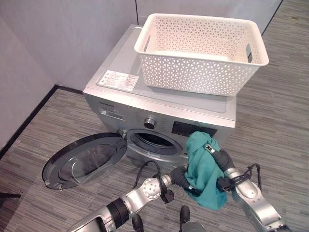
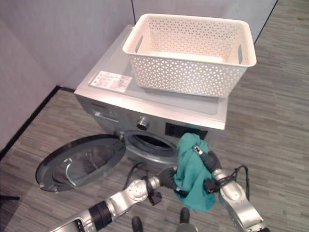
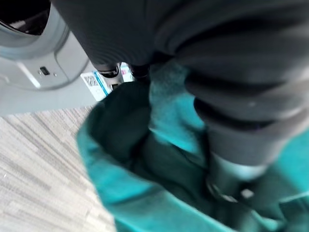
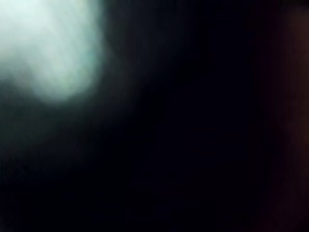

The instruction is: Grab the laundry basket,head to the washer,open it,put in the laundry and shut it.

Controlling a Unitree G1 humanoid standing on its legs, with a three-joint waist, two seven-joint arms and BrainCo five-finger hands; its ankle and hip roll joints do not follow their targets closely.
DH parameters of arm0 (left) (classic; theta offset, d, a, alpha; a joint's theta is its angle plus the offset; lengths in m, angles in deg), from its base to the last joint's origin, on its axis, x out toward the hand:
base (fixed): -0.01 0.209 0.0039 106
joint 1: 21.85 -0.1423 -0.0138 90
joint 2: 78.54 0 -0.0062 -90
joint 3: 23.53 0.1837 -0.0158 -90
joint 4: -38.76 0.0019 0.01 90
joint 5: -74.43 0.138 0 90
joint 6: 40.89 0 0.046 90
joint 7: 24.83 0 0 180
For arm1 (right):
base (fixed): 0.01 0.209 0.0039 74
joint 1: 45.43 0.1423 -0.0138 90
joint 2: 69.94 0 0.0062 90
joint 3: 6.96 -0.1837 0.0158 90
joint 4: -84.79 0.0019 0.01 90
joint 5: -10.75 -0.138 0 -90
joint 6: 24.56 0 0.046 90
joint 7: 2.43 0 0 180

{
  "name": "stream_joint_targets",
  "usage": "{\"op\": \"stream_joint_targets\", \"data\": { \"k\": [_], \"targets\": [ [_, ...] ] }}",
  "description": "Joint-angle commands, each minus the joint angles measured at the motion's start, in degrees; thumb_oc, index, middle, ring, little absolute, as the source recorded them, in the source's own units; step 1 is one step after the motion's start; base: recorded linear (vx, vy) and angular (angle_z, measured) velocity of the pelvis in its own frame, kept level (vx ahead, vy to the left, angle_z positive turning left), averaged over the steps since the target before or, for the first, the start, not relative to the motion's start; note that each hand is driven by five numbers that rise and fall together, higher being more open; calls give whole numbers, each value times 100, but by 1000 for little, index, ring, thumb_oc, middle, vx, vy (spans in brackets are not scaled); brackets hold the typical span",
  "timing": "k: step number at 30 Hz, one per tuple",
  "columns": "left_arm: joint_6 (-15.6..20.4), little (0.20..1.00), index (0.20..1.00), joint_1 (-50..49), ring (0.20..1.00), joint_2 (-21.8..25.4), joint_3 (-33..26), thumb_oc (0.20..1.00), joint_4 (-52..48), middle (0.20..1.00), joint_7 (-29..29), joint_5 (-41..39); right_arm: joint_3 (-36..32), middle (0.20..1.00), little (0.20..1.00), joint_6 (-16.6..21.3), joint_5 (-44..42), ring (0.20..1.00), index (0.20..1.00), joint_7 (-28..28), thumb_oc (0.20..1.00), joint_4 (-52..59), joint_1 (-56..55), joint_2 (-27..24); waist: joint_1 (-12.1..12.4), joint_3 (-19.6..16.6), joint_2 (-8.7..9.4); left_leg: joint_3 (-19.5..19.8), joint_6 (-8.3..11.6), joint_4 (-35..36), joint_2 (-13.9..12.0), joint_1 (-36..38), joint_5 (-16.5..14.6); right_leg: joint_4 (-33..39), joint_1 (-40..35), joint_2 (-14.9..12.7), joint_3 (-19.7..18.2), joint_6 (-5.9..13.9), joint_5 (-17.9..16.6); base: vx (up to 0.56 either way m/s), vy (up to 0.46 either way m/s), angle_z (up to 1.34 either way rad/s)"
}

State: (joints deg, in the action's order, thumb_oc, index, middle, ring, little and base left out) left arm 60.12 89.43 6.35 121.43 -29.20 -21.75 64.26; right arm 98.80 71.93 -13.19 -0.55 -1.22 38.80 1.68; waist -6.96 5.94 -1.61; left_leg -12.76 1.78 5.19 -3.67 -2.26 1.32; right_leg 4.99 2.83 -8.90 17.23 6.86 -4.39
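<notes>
A teal cloth [image 1: 202, 169] hangs in the air in front of the washer [image 1: 120, 67], just right of its open drum mouth [image 1: 154, 140]. My right hand [image 1: 218, 157] comes in from the lower right and grips the cloth's top, with a silver finger [image 1: 208, 147] curled over it. From the left, my left hand [image 1: 181, 178] pushes into the cloth's side and is buried in the folds [image 3: 120, 145]. The round washer door [image 1: 84, 159] is swung wide open to the left. The white lattice laundry basket [image 1: 203, 48] stands on top of the washer and looks empty.
Grey walls stand behind and to the left of the washer. Striped grey flooring [image 1: 275, 121] spreads to its right and front. The open door takes up the floor space at the front left.
</notes>
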Motion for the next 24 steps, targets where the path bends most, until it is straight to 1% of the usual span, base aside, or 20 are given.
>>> {"op": "stream_joint_targets", "data": {
  "k": [1,8,10,11,12,13,16,20,23,24],
  "targets": [
    [396,200,200,522,200,-635,149,200,583,200,-123,103,83,200,200,382,-84,200,200,2,200,186,437,209,25,-8,340,-116,-40,-19,143,-15,-403,-152,-294,-211,-185,223,557,-9,10,3],
    [380,200,200,382,200,-598,-82,200,711,200,-313,65,163,200,200,304,-145,200,200,-12,200,27,360,249,65,0,372,-117,-41,-19,159,-37,-408,-162,-280,-238,-163,235,546,-2,2,3],
    [367,200,200,361,200,-596,-118,200,761,200,-342,31,175,542,542,270,-153,542,542,-18,542,-66,350,250,71,-1,382,-117,-40,-19,159,-45,-403,-169,-270,-239,-152,232,546,0,-2,2],
    [367,200,200,361,200,-596,-118,200,761,200,-342,31,175,542,542,271,-153,542,542,-18,542,-66,350,250,71,-1,382,-117,-40,-19,159,-45,-403,-170,-270,-239,-152,232,546,0,0,0],
    [348,200,200,335,200,-594,-163,200,762,200,-358,-31,178,627,627,252,-161,627,627,-21,627,-103,337,250,75,-1,390,-116,-42,-19,163,-46,-400,-174,-268,-238,-157,228,547,0,0,0],
    [349,200,200,284,200,-590,-234,200,786,200,-398,-128,161,1000,1000,230,-138,1000,1000,-8,1000,-166,289,224,87,13,404,-107,-46,-19,168,-48,-398,-186,-269,-241,-143,224,551,0,0,0],
    [326,200,200,126,200,-586,-354,200,843,200,-420,-321,103,1000,1000,176,-124,1000,1000,0,1000,-308,189,225,99,9,418,-92,-47,-19,181,-48,-401,-191,-268,-247,-117,227,543,0,0,0],
    [327,200,200,67,200,-558,-430,200,857,200,-429,-382,80,1000,1000,180,-123,1000,1000,-29,1000,-365,146,207,101,4,429,-94,-46,-19,184,-49,-401,-191,-273,-250,-117,231,538,0,0,0],
    [314,200,200,-258,200,-343,-709,200,831,200,-410,-569,-69,1000,1000,173,-40,1000,1000,-19,1000,-475,-27,228,117,3,445,-116,-50,-19,188,-47,-400,-200,-257,-250,-119,237,530,0,0,0],
    [313,200,200,-260,200,-341,-708,200,829,200,-410,-570,-68,1000,1000,173,-39,1000,1000,-19,1000,-475,-28,230,117,0,447,-116,-50,-19,188,-48,-400,-200,-256,-250,-119,237,530,0,0,0]
  ]
}}
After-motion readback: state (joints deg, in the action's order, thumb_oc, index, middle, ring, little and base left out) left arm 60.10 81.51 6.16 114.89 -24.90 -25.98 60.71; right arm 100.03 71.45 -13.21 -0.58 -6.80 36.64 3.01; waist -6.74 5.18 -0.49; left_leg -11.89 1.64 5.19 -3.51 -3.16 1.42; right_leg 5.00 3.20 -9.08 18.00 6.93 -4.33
